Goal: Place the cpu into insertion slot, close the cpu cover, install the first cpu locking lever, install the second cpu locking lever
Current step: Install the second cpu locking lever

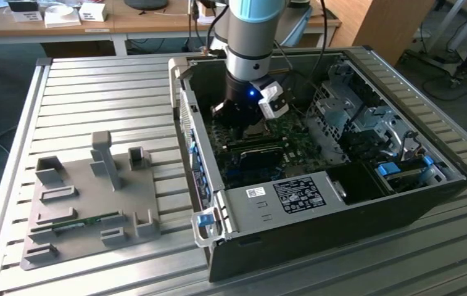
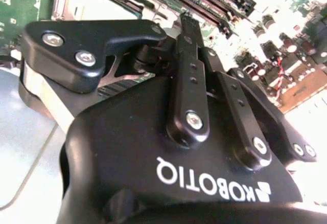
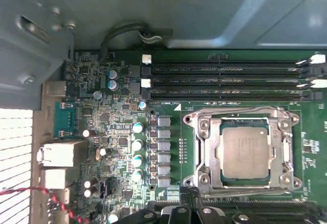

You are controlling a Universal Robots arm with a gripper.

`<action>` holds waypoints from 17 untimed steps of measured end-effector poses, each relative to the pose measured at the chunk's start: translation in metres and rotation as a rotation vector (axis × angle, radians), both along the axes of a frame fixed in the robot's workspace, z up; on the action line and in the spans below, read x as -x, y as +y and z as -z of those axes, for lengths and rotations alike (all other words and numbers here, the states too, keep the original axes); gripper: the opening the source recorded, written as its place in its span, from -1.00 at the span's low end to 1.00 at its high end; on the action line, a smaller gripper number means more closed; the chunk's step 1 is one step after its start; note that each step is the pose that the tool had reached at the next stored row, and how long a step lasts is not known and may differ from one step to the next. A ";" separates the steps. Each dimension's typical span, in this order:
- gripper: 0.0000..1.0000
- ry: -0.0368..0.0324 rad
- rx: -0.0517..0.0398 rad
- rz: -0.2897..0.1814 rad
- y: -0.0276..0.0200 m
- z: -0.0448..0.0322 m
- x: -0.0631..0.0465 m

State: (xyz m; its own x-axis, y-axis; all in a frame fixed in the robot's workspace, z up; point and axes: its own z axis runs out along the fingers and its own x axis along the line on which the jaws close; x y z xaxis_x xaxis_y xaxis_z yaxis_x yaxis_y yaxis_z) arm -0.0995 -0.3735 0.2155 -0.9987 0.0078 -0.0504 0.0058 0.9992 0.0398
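You see the cpu point(image 3: 245, 152) lying flat in the insertion slot point(image 3: 207, 155), cpu cover point(image 3: 244, 114) closed around it; jaws pressed together, empty.

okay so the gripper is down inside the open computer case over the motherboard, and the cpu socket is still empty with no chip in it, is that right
Not quite. The socket isn't empty: in the first wrist view the cpu already sits in the insertion slot, with the cpu cover framing it. The rest holds: in the exterior view the arm reaches down into the open computer case over the motherboard.
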 end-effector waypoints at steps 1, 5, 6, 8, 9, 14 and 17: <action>-0.79 -0.0001 -0.0001 0.000 0.0000 -0.0023 0.000; -0.79 0.0000 0.0000 0.000 0.0000 -0.0124 0.000; -0.79 0.0000 0.0000 0.000 0.0000 -0.0147 0.000; -0.79 0.0000 0.0000 0.000 0.0000 -0.0169 0.000; -0.79 -0.0001 -0.0001 0.000 0.0000 -0.0169 0.000; -0.79 0.0000 -0.0001 0.000 0.0000 -0.0171 0.000; -0.79 0.0001 0.0001 0.000 0.0000 -0.0172 0.000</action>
